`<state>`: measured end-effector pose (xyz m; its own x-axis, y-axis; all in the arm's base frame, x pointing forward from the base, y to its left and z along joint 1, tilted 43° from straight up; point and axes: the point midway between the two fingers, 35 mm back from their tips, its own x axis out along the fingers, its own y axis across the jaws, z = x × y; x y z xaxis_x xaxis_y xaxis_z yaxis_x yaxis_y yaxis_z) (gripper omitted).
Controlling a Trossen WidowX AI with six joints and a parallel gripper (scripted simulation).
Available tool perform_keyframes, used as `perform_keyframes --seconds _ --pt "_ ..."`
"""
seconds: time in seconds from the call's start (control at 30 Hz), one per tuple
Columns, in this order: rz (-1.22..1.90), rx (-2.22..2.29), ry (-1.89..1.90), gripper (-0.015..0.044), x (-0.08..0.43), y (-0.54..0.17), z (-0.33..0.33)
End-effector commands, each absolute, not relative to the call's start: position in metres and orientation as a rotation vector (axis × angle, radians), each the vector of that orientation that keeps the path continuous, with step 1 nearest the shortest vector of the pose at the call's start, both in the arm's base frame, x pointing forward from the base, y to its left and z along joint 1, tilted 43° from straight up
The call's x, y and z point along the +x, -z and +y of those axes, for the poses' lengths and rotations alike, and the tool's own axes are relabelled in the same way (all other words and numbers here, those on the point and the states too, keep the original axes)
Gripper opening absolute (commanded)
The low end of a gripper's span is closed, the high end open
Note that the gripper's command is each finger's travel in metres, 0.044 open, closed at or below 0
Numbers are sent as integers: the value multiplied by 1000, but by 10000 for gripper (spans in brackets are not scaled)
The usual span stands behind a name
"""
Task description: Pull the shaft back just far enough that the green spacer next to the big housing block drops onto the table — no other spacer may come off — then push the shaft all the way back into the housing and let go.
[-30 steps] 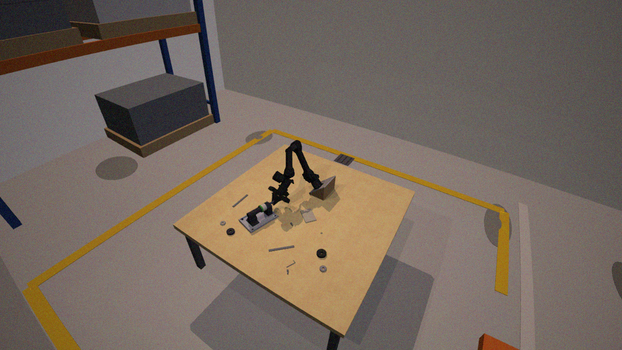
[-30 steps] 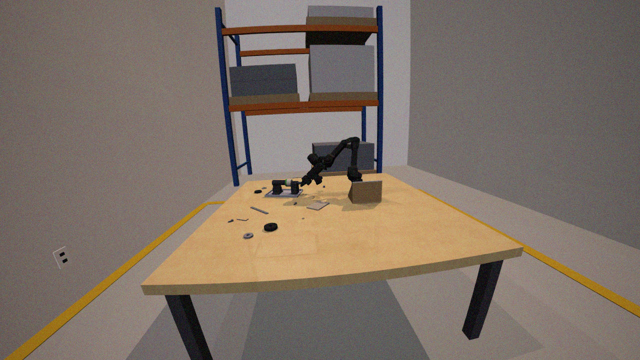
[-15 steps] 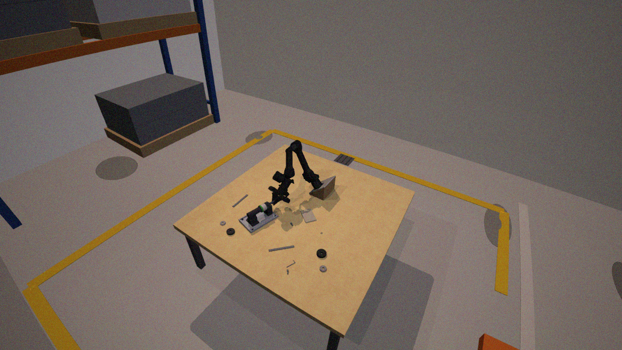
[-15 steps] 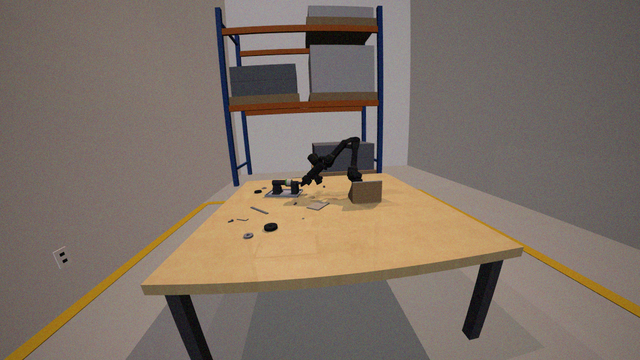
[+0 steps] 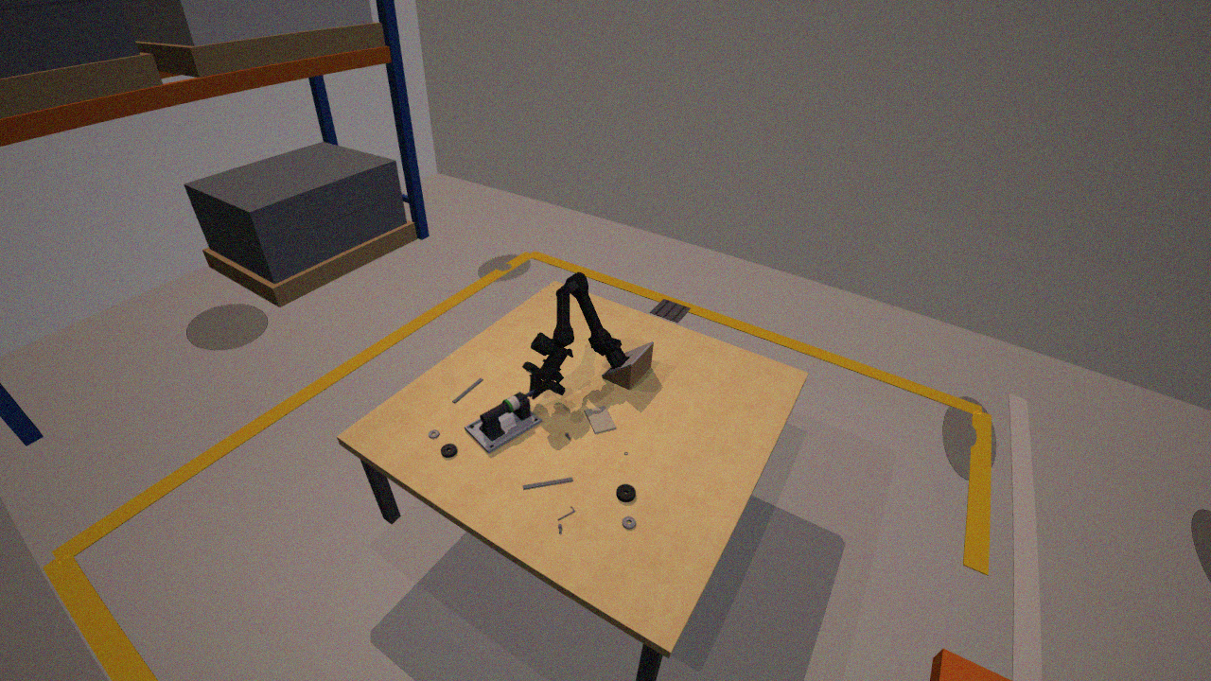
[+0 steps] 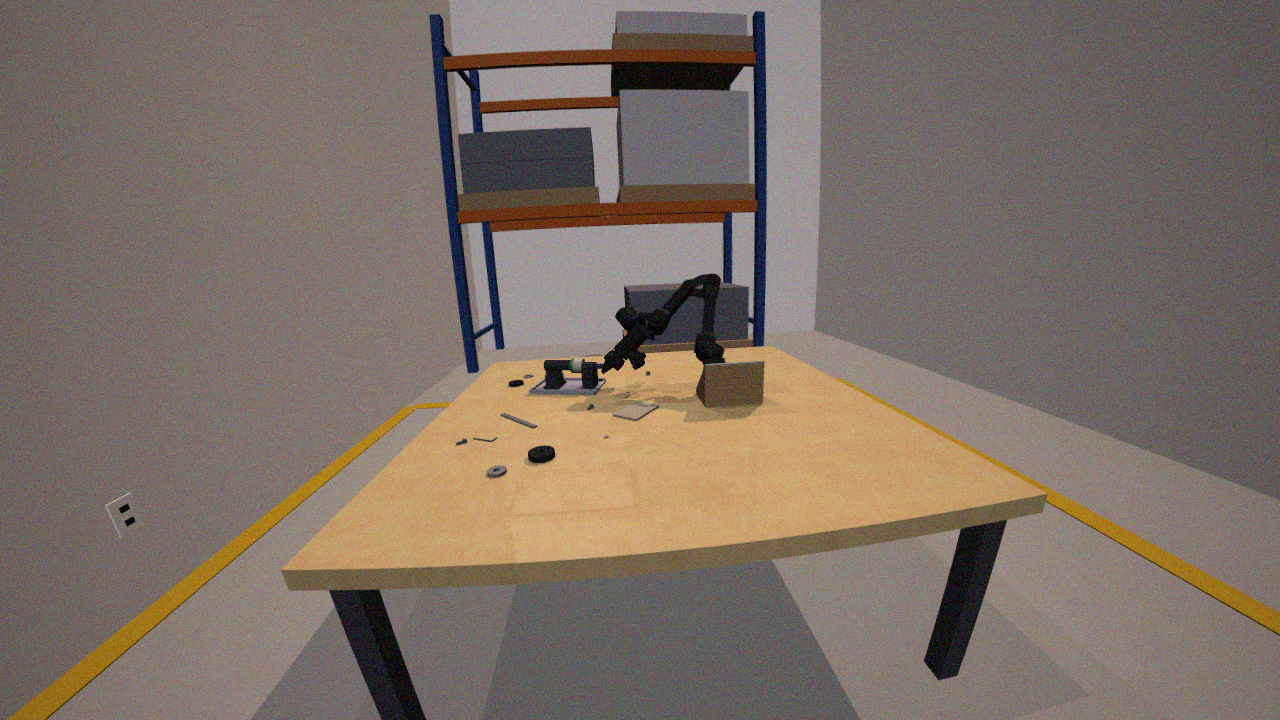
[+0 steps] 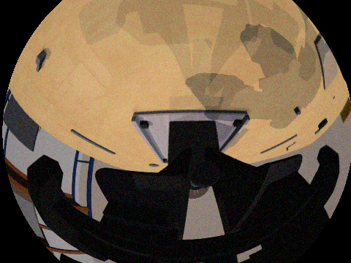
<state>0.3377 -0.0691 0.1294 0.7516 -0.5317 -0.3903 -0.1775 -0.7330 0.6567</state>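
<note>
My gripper (image 5: pixel 534 392) (image 6: pixel 607 365) is shut on the outer end of the shaft, just outside the smaller support block (image 5: pixel 523 407) (image 6: pixel 590 376) (image 7: pixel 194 135). The big dark housing block (image 5: pixel 491 425) (image 6: pixel 555 374) stands at the other end of the grey base plate (image 5: pixel 510 441) (image 6: pixel 538 391) (image 7: pixel 155 133). The green spacer (image 6: pixel 572 365) is up at shaft height beside the housing, with a white spacer (image 6: pixel 580 365) against it on the support side. Both look still carried on the shaft. The fingers and support hide most of the shaft; the wrist view does not show the spacers.
Black rings (image 5: pixel 448 450) (image 5: pixel 625 493) (image 6: pixel 541 454), small grey rings (image 5: pixel 433 433) (image 5: pixel 629 523) and thin grey bars (image 5: pixel 467 390) (image 5: pixel 548 483) lie on the table. A flat square plate (image 5: pixel 601 421) (image 6: pixel 636 411) lies right of the fixture. A brown wedge-shaped block (image 5: pixel 630 370) (image 6: pixel 733 385) stands by the arm's base.
</note>
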Motion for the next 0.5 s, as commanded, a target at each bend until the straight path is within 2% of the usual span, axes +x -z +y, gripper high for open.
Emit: perform_keyframes --seconds 0.0,0.47 --pt "-531 2343 768 0 337 -129 -69" --pt "-531 2343 768 0 336 -129 -69"
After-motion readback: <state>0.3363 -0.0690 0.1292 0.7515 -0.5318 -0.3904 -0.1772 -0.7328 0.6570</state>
